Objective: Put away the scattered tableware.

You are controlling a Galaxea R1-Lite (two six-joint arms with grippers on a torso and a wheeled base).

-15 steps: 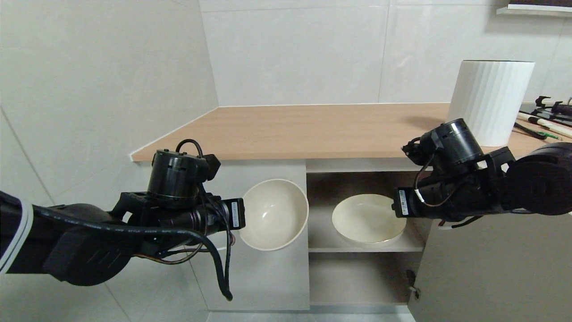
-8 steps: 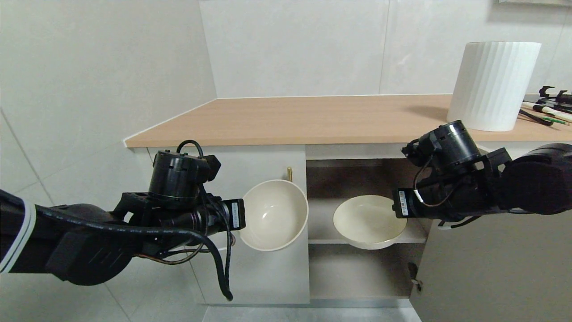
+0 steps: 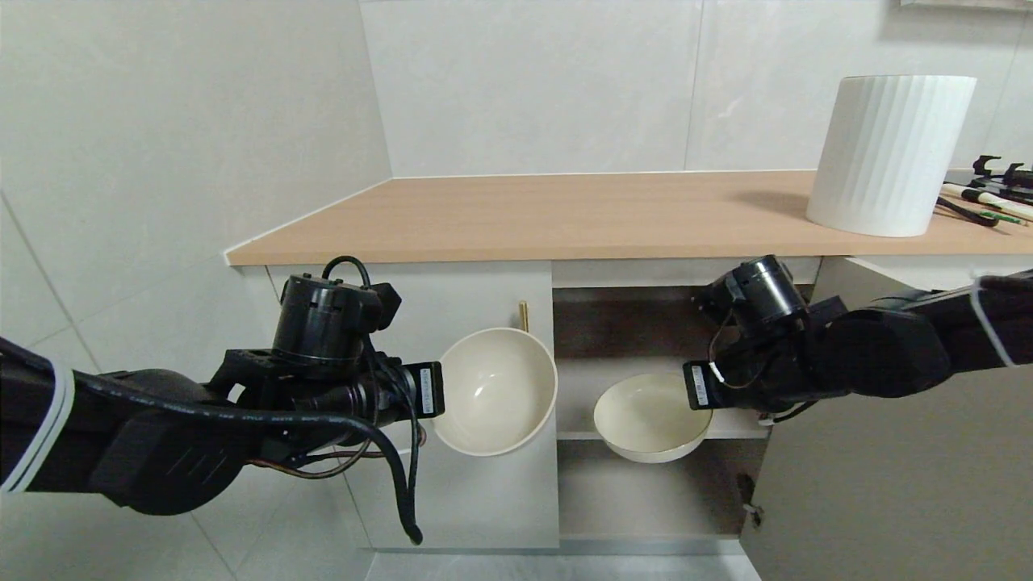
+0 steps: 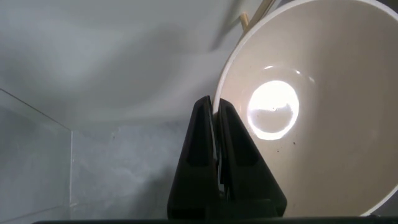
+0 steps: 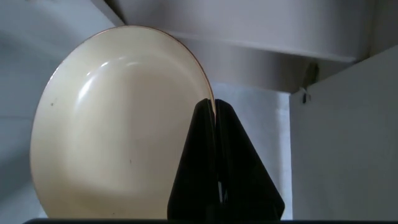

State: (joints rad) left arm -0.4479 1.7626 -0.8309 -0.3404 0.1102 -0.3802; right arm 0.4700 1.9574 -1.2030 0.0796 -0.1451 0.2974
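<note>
My left gripper is shut on the rim of a cream bowl, held tilted on its side in front of the closed left cabinet door. In the left wrist view the fingers pinch the bowl's edge. My right gripper is shut on the rim of a cream bowl, held at the front edge of the open cabinet's middle shelf. In the right wrist view the fingers clamp the bowl's rim.
A wooden countertop runs above the cabinet. A tall white ribbed container stands at its right, with utensils beyond. The open right cabinet door hangs under my right arm. A brass handle sits on the left door.
The head camera tilted down early on. My right arm has since moved lower and leftward toward the shelf with the bowl. The left arm and bowl have barely moved.
</note>
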